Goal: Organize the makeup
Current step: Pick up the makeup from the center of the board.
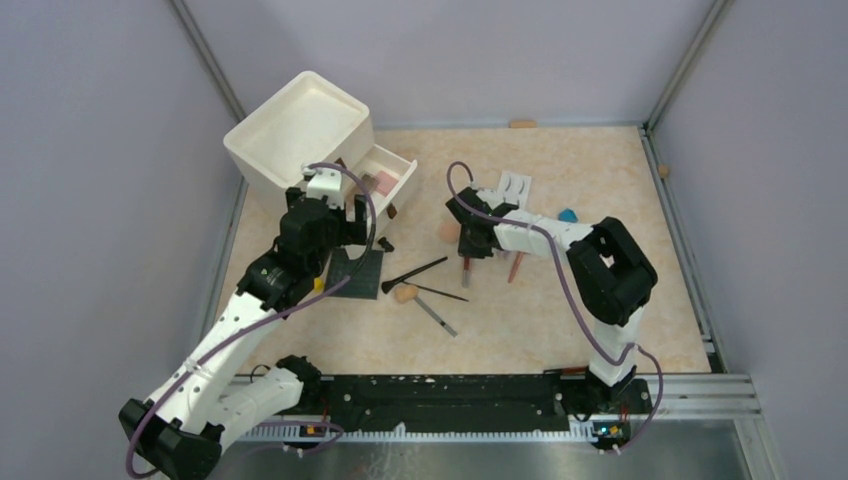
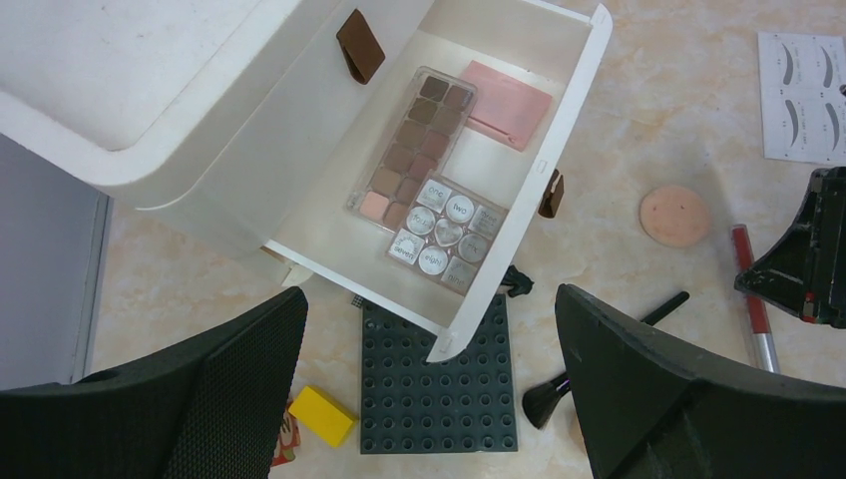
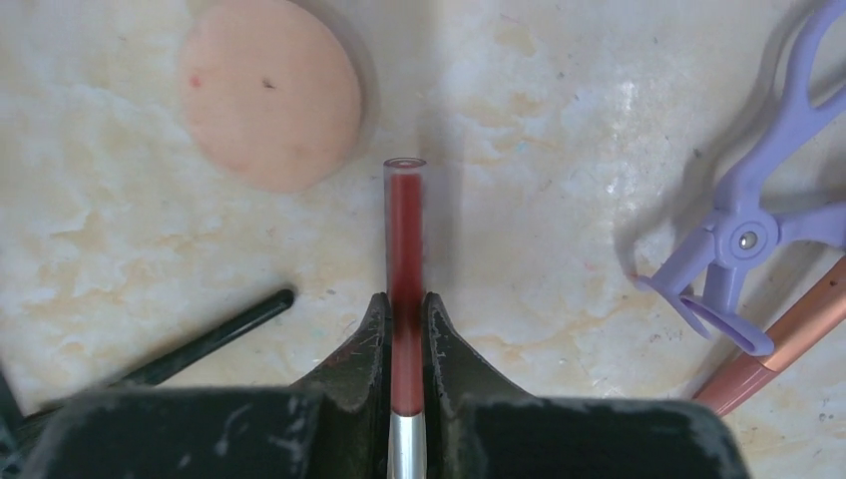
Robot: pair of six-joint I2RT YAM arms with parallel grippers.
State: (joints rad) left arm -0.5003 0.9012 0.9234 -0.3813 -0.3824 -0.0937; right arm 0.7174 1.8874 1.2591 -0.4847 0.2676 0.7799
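R gripper [image 3: 405, 304] pinches a slim red tube [image 3: 404, 220] low on its body, jaws pressed tight vs. both sides. The tube's clear tip points past the round peach puff [image 3: 269, 95], which lies flat on the marbled table [image 1: 560, 330] close by, not touching. Can't tell whether the tube is off the surface. A black brush [image 3: 214, 339] lies to one side of the claw; a purple lash curler [image 3: 743, 239] and a copper pencil [image 3: 788, 339] lie to the other, curler just beside the pencil.

L gripper [image 2: 429, 304] hangs spread wide over the front corner of the open drawer [image 2: 519, 230] of a white box [image 1: 300, 125], gripping nothing. Inside the drawer: brown palette [image 2: 414, 145], pink compact [image 2: 507, 104] beside it twd. the back, and a clear case of round silver pans [image 2: 439, 235] at the front, touching the palette. A white card [image 2: 803, 95] w/ printed brow shapes lies on the table, well apart from the drawer. Below the drawer front sit a dark studded plate [image 2: 439, 389] and a yellow brick [image 2: 324, 414].
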